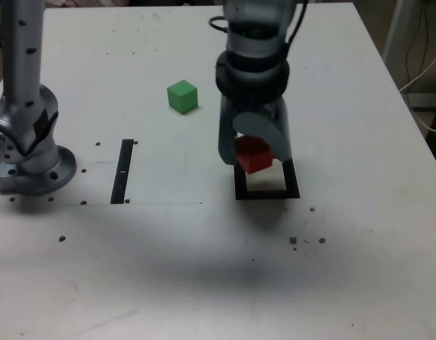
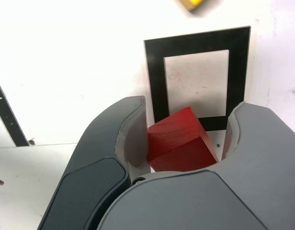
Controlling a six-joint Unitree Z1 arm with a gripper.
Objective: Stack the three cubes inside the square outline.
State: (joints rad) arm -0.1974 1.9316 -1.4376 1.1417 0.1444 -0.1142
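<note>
One small solid red cube (image 2: pixel 181 141) sits clamped between the grey gripper (image 2: pixel 183 139) jaws.
It hangs above the thick black square outline (image 1: pixel 267 193); the green cube (image 1: pixel 182 96) rests well apart on the white table (image 1: pixel 345 85).

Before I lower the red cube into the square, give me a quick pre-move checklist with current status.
1. Hand shut on red cube: ok.
2. Cube sits straight in the grip: not ok, it looks tilted.
3. Square outline centre free of other things: ok.
4. Cube lined up over the centre: cannot tell; it hangs near the outline's edge.
5. Green cube clear of the path: ok.
6. Yellow cube located: ok, partly in wrist view only.
</note>
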